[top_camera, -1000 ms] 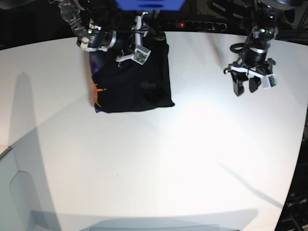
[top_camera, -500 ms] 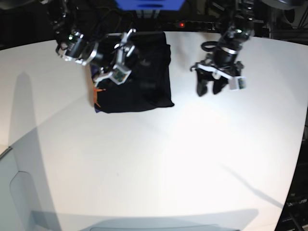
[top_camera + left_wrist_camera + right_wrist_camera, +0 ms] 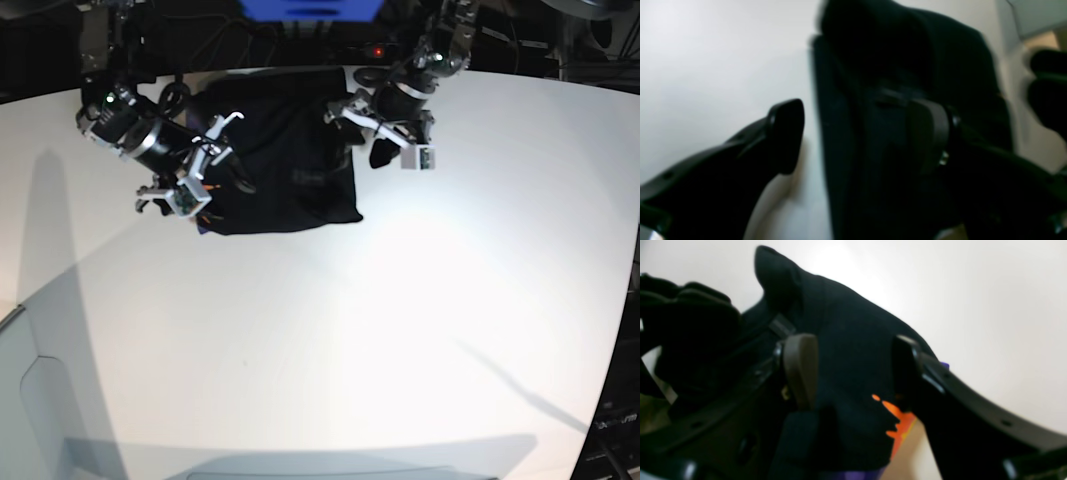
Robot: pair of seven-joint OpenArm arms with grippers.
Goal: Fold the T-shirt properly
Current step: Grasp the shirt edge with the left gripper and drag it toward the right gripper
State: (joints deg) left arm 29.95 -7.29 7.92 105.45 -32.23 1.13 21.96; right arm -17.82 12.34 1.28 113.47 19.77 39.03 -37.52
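Note:
The black T-shirt [image 3: 285,165] lies folded into a rough rectangle at the back of the white table. An orange print [image 3: 898,420] shows at its left edge. My left gripper [image 3: 362,135] hangs open at the shirt's right edge. In the left wrist view its gripper [image 3: 858,136] straddles that edge of the T-shirt [image 3: 893,100], one finger over the bare table and one over the cloth. My right gripper [image 3: 205,185] is open at the shirt's left edge. In the right wrist view black cloth [image 3: 846,350] fills the gap of the open right gripper [image 3: 853,370].
The white table [image 3: 380,330] stretches wide in front of the shirt. Dark equipment and cables [image 3: 300,20] line the back edge. A grey panel [image 3: 30,400] sits at the front left corner.
My left arm swung in from the table's right side to the shirt's right edge, and its jaws spread wider. My right gripper moved from the shirt's top to its left edge.

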